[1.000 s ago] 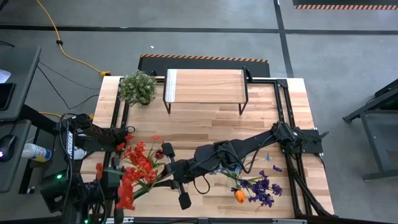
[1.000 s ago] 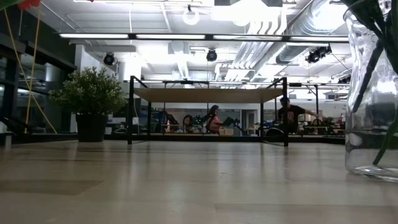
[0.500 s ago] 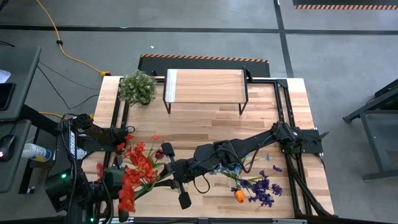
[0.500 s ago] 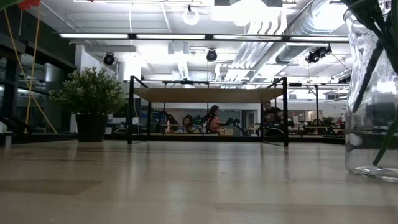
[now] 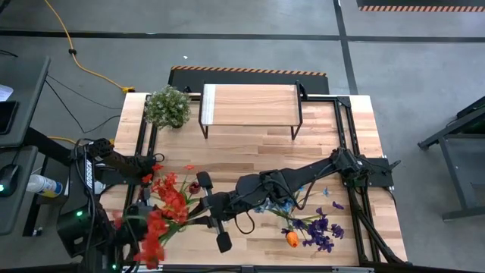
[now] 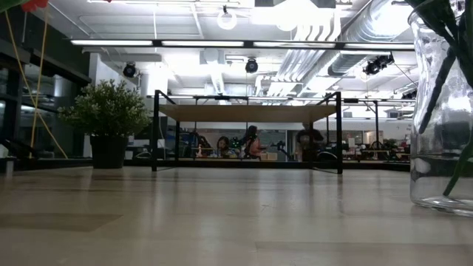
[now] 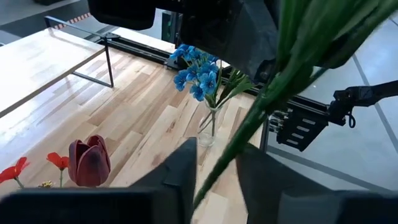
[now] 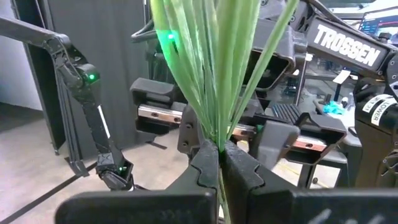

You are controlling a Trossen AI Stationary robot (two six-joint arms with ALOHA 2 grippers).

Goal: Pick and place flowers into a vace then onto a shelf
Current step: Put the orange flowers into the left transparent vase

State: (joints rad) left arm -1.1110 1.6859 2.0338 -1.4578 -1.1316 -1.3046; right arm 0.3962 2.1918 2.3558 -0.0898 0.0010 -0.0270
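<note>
My right gripper (image 8: pixel 219 163) is squeezed tight on the green stems of the red flowers (image 5: pixel 163 208), near the tabletop's (image 5: pixel 250 152) front left corner. My left gripper (image 7: pixel 214 168) has stems between its fingers; I cannot tell if it grips.

Overhead, table-level, two wrist views

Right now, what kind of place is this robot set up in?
Probably an open-plan lab or workshop: bare concrete floor, exposed ceiling ducts, and people at desks beyond the table.
</note>
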